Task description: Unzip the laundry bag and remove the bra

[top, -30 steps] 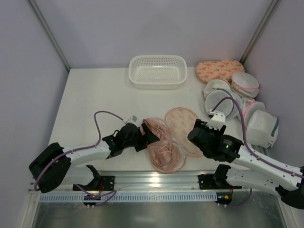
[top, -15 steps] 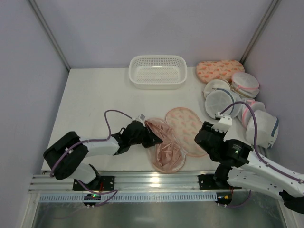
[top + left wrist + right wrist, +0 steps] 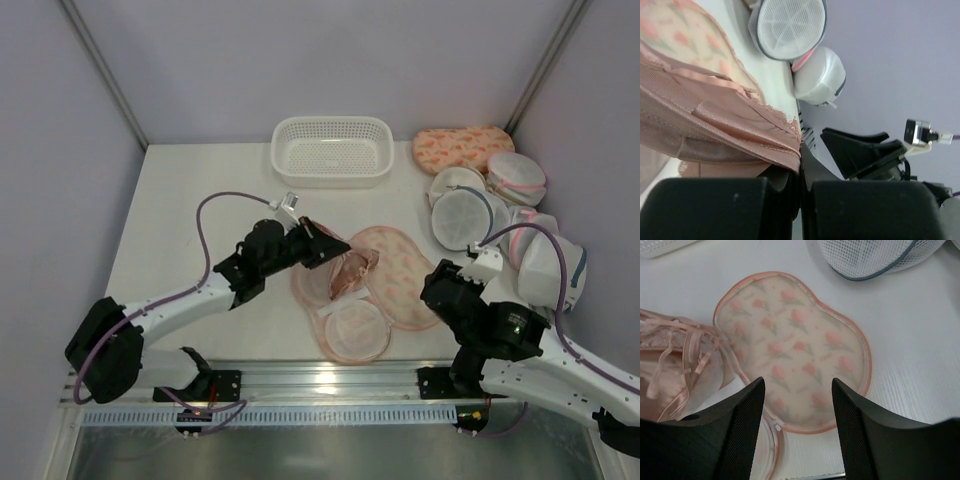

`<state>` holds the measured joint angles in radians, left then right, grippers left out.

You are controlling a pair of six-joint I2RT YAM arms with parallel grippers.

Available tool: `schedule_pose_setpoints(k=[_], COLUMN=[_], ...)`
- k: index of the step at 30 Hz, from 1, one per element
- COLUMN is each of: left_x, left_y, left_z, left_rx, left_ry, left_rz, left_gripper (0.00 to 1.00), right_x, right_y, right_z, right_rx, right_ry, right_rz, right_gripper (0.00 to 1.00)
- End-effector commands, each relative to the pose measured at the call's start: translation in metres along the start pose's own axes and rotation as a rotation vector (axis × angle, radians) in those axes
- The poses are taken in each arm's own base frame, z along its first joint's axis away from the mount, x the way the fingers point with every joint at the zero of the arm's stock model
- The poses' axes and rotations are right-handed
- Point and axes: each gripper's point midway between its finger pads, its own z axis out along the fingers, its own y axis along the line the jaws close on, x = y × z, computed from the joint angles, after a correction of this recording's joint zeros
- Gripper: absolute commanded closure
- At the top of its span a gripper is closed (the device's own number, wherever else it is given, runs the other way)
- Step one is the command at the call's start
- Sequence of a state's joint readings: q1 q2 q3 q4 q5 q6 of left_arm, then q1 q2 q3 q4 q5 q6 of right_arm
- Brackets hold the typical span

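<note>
The laundry bag (image 3: 392,268) lies unzipped and spread flat near the table's front, its tulip-print flap (image 3: 795,347) facing up and a round pale lobe (image 3: 352,330) nearer me. My left gripper (image 3: 330,254) is shut on the edge of the pale pink bra (image 3: 350,272) and holds it bunched just above the bag's left half. In the left wrist view the satin bra (image 3: 715,125) hangs from the closed left gripper (image 3: 801,167). My right gripper (image 3: 797,390) stands open above the flap's near edge, nothing between its fingers; the bra's straps (image 3: 685,342) lie to its left.
A white basket (image 3: 332,150) stands at the back centre. A second peach print bag (image 3: 462,146) and several round white mesh bags (image 3: 465,215) crowd the back right, close to my right arm. The side walls close in on both sides.
My left gripper closed on the bra and drew it up and back out of the bag. My right gripper narrowed and stayed in about the same place.
</note>
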<state>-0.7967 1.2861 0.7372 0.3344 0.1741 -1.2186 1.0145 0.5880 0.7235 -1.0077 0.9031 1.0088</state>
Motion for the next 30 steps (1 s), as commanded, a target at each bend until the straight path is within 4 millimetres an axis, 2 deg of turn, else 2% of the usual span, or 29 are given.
schedule_pose_setpoints(k=[1,3,4,5,6,7,8,9,10,11,12,13,14,16,17,19,20,21,22,23,24,25,26,28,30], left_x=[-0.031,-0.050,-0.070,-0.081,-0.091,-0.109,-0.131,-0.142,-0.153,-0.180,-0.192,-0.201,-0.224,-0.247,-0.263,-0.291,-0.301,-0.325,-0.334,-0.343,-0.357,-0.367,-0.371,-0.386,-0.390], left_y=[-0.011,-0.021,-0.020,-0.023,-0.015,-0.038,-0.039,-0.029,-0.034,-0.060,-0.067,-0.052,-0.079,-0.095,-0.098,-0.100,-0.082,-0.099,-0.096,-0.063,-0.080,-0.069,-0.038,-0.028,0.004], left_z=[0.007,0.016,0.018,0.021,0.031,0.034,0.037,0.051,0.057,0.059,0.064,0.083,0.082,0.089,0.101,0.103,0.117,0.109,0.113,0.132,0.127,0.130,0.148,0.148,0.161], left_rx=[0.052,0.090,0.089,0.102,0.086,0.141,0.152,0.141,0.161,0.231,0.261,0.258,0.338,0.428,0.475,0.537,0.554,0.611,0.621,0.590,0.640,0.632,0.594,0.581,0.499], left_ry=[-0.036,-0.057,-0.092,-0.108,-0.113,-0.121,-0.151,-0.149,-0.150,-0.171,-0.171,-0.156,-0.169,-0.176,-0.182,-0.215,-0.230,-0.277,-0.283,-0.290,-0.327,-0.343,-0.347,-0.391,-0.410], left_rz=[0.024,0.027,0.026,0.039,0.033,0.052,0.056,0.042,0.038,0.066,0.051,0.023,0.048,0.017,0.015,-0.039,-0.054,-0.034,-0.067,-0.103,-0.086,-0.104,-0.148,-0.149,-0.166], left_gripper=[1.00,1.00,1.00,1.00,1.00,1.00,1.00,1.00,1.00,1.00,1.00,1.00,1.00,1.00,1.00,1.00,1.00,1.00,1.00,0.99,0.99,0.98,0.98,0.97,0.97], right_x=[-0.004,-0.006,-0.007,-0.008,-0.009,-0.009,-0.009,-0.009,-0.009,-0.007,-0.006,-0.005,-0.003,0.000,0.002,0.005,0.007,0.008,0.010,0.010,0.012,0.014,0.014,0.017,0.019], right_y=[-0.004,-0.006,-0.006,-0.006,-0.006,-0.006,-0.005,-0.004,-0.003,-0.002,0.000,0.002,0.003,0.006,0.006,0.007,0.008,0.010,0.011,0.012,0.012,0.012,0.011,0.012,0.013], right_z=[-0.003,-0.005,-0.006,-0.007,-0.007,-0.008,-0.008,-0.008,-0.008,-0.008,-0.007,-0.007,-0.007,-0.005,-0.005,-0.004,-0.003,-0.004,-0.003,-0.003,-0.003,-0.002,-0.002,-0.001,0.000], right_rx=[-0.003,-0.007,-0.008,-0.015,-0.019,-0.023,-0.027,-0.031,-0.033,-0.038,-0.044,-0.049,-0.056,-0.063,-0.069,-0.072,-0.077,-0.088,-0.091,-0.098,-0.096,-0.094,-0.093,-0.095,-0.099], right_ry=[-0.016,-0.017,-0.019,-0.020,-0.021,-0.021,-0.020,-0.019,-0.016,-0.009,-0.006,-0.002,0.006,0.013,0.020,0.023,0.027,0.032,0.038,0.042,0.047,0.052,0.051,0.059,0.064], right_rz=[0.018,0.016,0.019,0.025,0.022,0.025,0.024,0.024,0.022,0.019,0.016,0.014,0.010,0.008,0.007,0.002,-0.004,0.002,-0.004,-0.009,-0.014,-0.020,-0.026,-0.036,-0.042], right_gripper=[0.40,0.40,0.40,0.40,0.40,0.40,0.40,0.40,0.40,0.40,0.40,0.40,0.40,0.40,0.40,0.40,0.40,0.40,0.40,0.40,0.40,0.40,0.40,0.40,0.40])
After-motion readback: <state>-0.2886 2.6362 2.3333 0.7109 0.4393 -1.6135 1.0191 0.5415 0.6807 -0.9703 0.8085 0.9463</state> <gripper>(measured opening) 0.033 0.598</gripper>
